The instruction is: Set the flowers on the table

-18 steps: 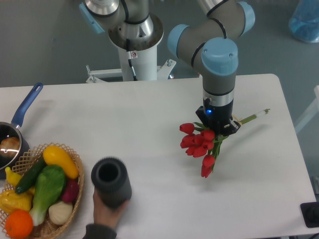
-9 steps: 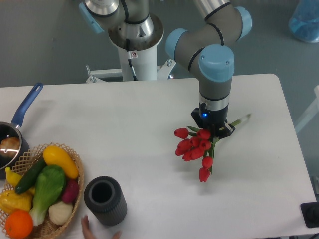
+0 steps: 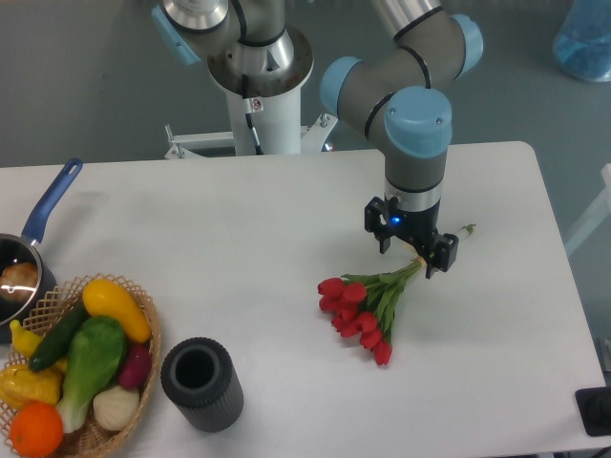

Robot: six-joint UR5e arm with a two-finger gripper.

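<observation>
We see the tulip bunch (image 3: 361, 303) lying flat on the white table (image 3: 239, 248), red heads down-left of the gripper (image 3: 412, 245), stems running up-right so the long axis passes under and between the fingers, stem tips poking out on the far right side. Gripper sits straight above the stem end, fingers spread apart either side of the stems, gripping nothing as far as we can judge. We reckon the placing is done; next move looks like a plain straight lift off the stems.
</observation>
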